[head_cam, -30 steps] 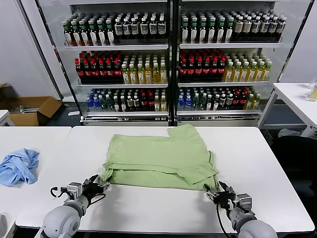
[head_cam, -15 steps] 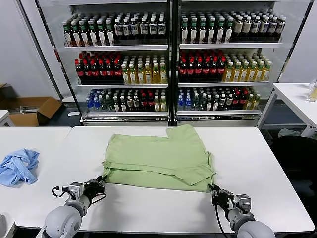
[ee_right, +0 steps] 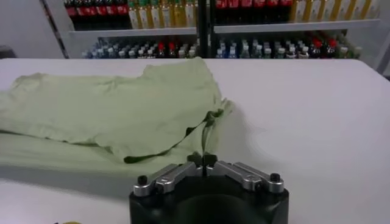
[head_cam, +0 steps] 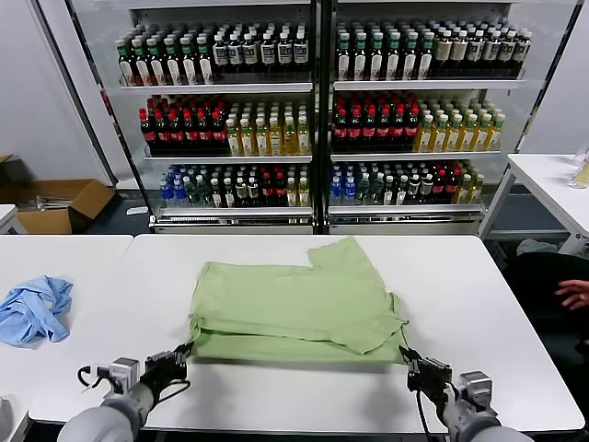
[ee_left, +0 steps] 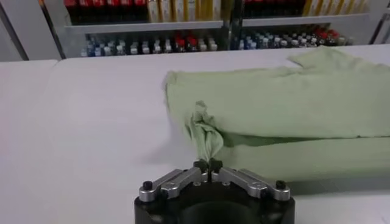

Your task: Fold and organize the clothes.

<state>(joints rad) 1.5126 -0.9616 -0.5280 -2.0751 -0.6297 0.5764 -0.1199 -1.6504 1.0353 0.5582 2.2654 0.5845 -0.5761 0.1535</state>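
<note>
Nearest the robot, at the front edge of the white worktop [head_cam: 276,387], two grippers are working.

Left gripper [head_cam: 180,357]: sitting low at the near left corner of the green polo shirt [head_cam: 294,304], its fingers pressed together and pinching a bunched fold of that corner. In the left wrist view the gripper [ee_left: 207,165] is showing its fingertips meeting on a puckered ridge of cloth, with the shirt [ee_left: 286,115] spreading away from it across the worktop [ee_left: 91,122].

Right gripper [head_cam: 411,362]: sitting at the near right corner of the shirt, likewise closed and nipping the hem. In the right wrist view the gripper [ee_right: 202,159] is clamping a thin dark-edged strip of fabric that is rising from the fingertips up to the shirt [ee_right: 116,109], which is lying beyond it on the worktop [ee_right: 304,122].

Polo shirt: lying folded in layers at the centre of the worktop, between and just beyond both grippers, near edge stretching from one gripper to the other, a flap jutting out at the far right.

Further items: a crumpled light blue garment [head_cam: 35,308] resting on a separate worktop well to the left; a hand [head_cam: 572,294] showing at the far right edge; drinks shelves [head_cam: 313,110] full of bottles standing at the back.
</note>
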